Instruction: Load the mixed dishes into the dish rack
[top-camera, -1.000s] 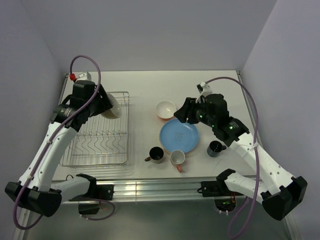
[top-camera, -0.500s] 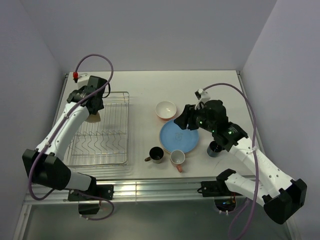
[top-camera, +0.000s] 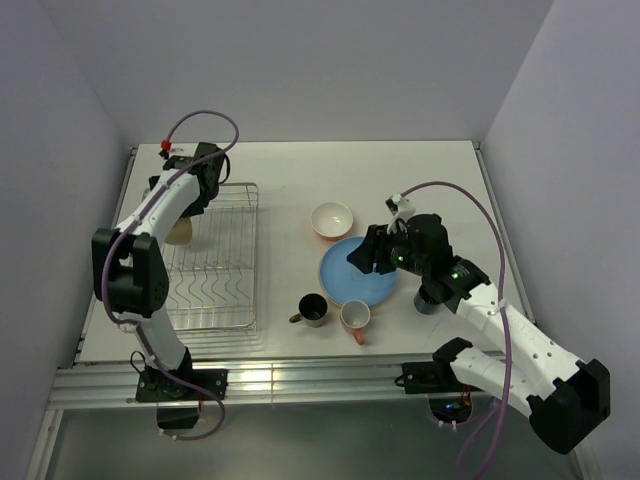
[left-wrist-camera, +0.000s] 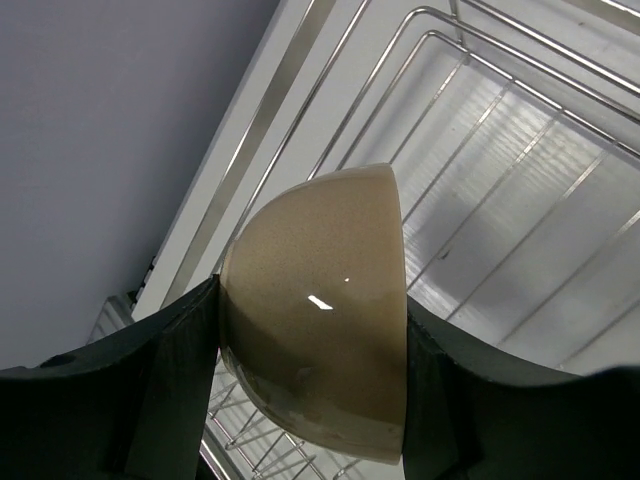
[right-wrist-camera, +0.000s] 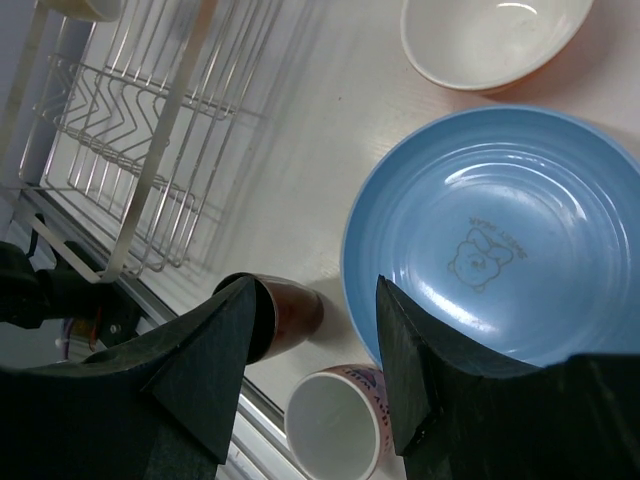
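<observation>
While left pincer (left-wrist-camera: 310, 340) clasps cream bowl (left-wrist-camera: 320, 290), right pincer (right-wrist-camera: 317, 292) gaping over blue plate (right-wrist-camera: 480, 240), print unreadable

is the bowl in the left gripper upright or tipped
Tipped: the bowl, clamped in the left gripper, stands on edge. In the wrist view its rim faces sideways and its rounded outside shows.

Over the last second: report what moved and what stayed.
The left gripper, shut on the glossy beige ceramic bowl, carried it leftward to the left side of the silver wire dish rack. The open right gripper slid nearer over the round blue plate. That plate, the orange-sided cream bowl, dark brown mug, pinkish mug and dark blue mug stayed put.
</observation>
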